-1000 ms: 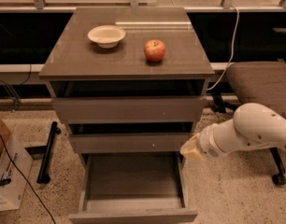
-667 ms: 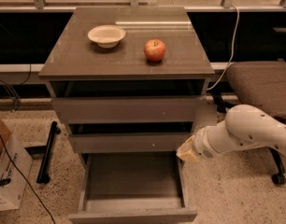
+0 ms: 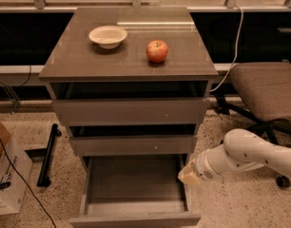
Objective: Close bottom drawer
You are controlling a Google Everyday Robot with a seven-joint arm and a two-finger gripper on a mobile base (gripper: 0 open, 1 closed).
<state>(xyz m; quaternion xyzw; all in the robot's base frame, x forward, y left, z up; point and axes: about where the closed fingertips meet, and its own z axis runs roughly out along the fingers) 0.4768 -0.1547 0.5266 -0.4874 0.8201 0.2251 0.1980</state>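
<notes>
The bottom drawer (image 3: 136, 218) of the grey-brown cabinet stands pulled far out, its wide shallow grey box empty and its flat front at the lower edge of the camera view. My white arm reaches in from the right. The gripper (image 3: 187, 175) is at the drawer's right side wall, near its back half, just below the middle drawer (image 3: 133, 145). Only its tan tip shows against the wall. The middle drawer and the top drawer (image 3: 130, 111) each stick out a little.
A white bowl (image 3: 108, 35) and a red apple (image 3: 157, 51) sit on the cabinet top (image 3: 79, 61). A grey office chair (image 3: 269, 89) stands right, behind my arm. A cardboard box (image 3: 5, 175), a black bar (image 3: 46, 154) and cables lie on the floor at left.
My arm has dropped lower and moved slightly left, bringing the gripper down beside the open bottom drawer's right wall. The drawer has not visibly moved.
</notes>
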